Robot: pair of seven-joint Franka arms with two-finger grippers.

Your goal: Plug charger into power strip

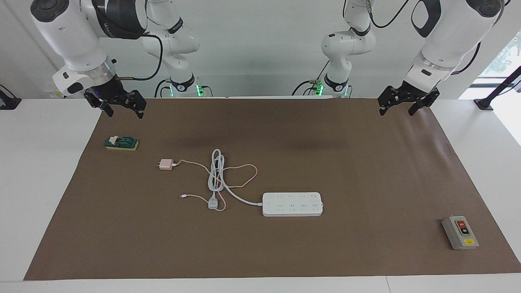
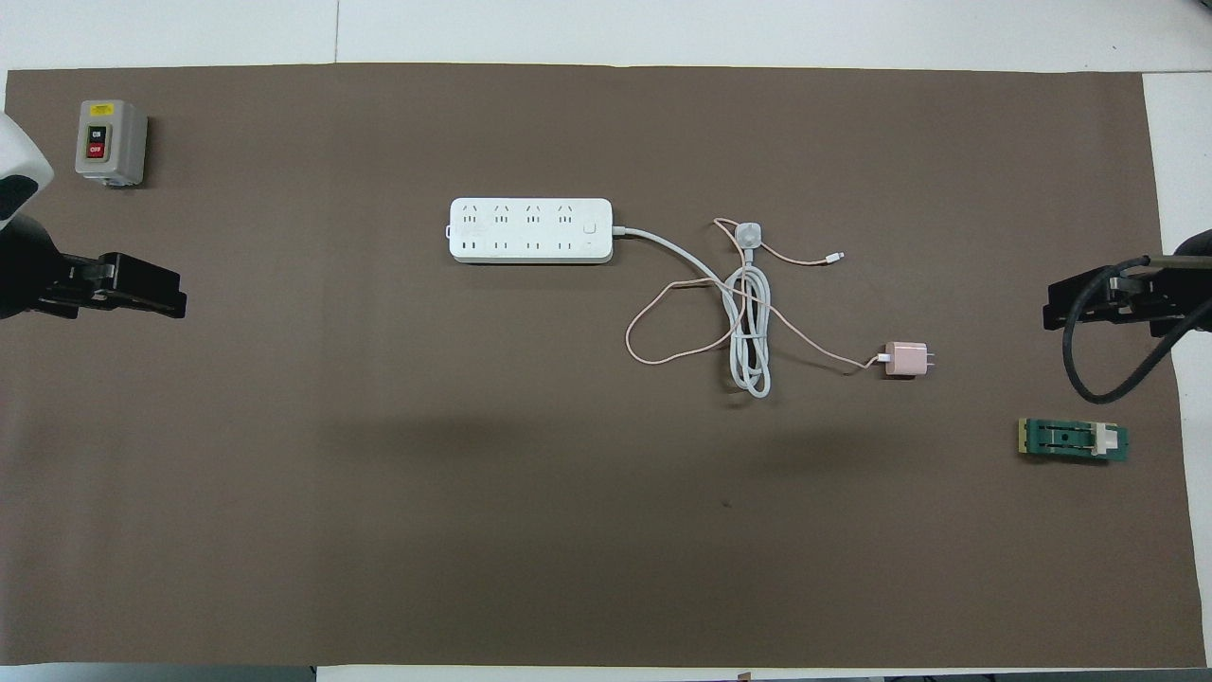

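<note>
The pale-pink charger [image 1: 165, 164] lies flat on the brown mat, prongs pointing toward the right arm's end; it also shows in the overhead view [image 2: 907, 360]. Its thin pink cable [image 1: 244, 175] loops across the power strip's coiled grey-white cord [image 1: 215, 173]. The white power strip [image 1: 292, 204] lies flat, sockets up, farther from the robots than the charger, and shows in the overhead view [image 2: 530, 230]. My right gripper [image 1: 124, 114] is open and empty, raised over the mat's edge at its end. My left gripper [image 1: 397, 112] is open and empty, raised over the mat's edge at its end.
A grey box with red and black buttons [image 1: 460, 232] stands at the left arm's end, far from the robots. A green and yellow block [image 1: 121, 143] lies below the right gripper. The strip's grey-white plug [image 1: 213, 202] lies beside the strip.
</note>
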